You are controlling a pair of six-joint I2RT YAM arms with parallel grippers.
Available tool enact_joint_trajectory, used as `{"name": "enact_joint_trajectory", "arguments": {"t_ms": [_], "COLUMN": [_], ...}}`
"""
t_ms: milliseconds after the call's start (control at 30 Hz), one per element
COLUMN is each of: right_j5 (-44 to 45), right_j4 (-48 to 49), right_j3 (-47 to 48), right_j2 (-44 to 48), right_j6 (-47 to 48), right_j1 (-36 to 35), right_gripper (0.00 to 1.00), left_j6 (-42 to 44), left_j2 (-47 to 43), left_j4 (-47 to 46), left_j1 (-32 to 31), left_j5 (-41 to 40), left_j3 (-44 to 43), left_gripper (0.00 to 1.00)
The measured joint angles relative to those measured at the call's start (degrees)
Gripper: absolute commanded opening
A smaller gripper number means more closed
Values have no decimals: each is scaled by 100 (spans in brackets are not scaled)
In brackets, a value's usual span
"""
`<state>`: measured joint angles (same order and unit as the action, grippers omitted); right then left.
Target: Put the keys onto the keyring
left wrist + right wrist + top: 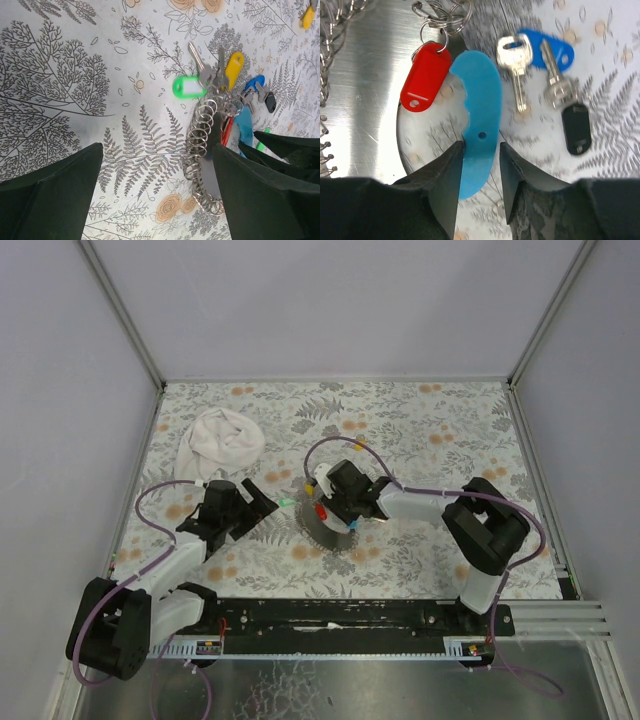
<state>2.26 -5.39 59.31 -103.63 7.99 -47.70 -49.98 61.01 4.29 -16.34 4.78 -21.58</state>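
The keyring lies at mid-table: a silver spiral coil (200, 145), a light-blue curved piece (480, 105), a red tag (422, 77) and metal rings (440, 15). The green key (190, 86), yellow key (232, 70), blue key (545, 50) and black key (576, 127) lie beside it. My right gripper (481, 147) straddles the light-blue piece with narrow jaws. Its left finger touches the piece, and a small gap shows at the right finger. My left gripper (157, 200) is open wide and holds nothing. The coil lies just inside its right finger (265, 200).
A white cloth bundle (225, 440) lies at the back left of the fern-patterned table (440, 440). A shiny metal plate (365, 100) sits under the coil and red tag. Grey walls close in the left, back and right sides.
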Motion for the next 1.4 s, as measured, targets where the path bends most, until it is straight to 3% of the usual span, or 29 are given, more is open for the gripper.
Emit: {"name": "enact_joint_trajectory", "arguments": {"t_ms": [167,333,633,667,933,1033,1333,1400], "right_j5": [234,-297,-743,-737,-304,-31,334,387], "right_j4": [-455,-411,-264,-286,-527,-616,-774,-782], "right_j3": [-162,-162,-116,-109,232,367,505,492], "right_j2": [350,710,645,579,-50,-162,-238,-216], "right_j6": [66,-249,-1049,-1113,-1458,-1497,-1606,-1580], "right_j1": [0,-52,-533,-579,-1019,-1119,-1250,-1255], "right_gripper": [61,78,87,98,100,92,42,37], "left_j6": [17,15,15,15,15,15,15,15], "left_j2": [-13,-83,-87,-87,-76,-74,-39,-28], "left_j4": [-103,-138,-138,-138,-170,-175,-190,-221], "left_j1": [0,0,0,0,0,0,0,0], "left_j5": [85,83,83,83,85,85,94,138], "left_j3": [26,72,79,79,79,79,79,79], "left_gripper": [90,90,90,90,90,90,90,90]}}
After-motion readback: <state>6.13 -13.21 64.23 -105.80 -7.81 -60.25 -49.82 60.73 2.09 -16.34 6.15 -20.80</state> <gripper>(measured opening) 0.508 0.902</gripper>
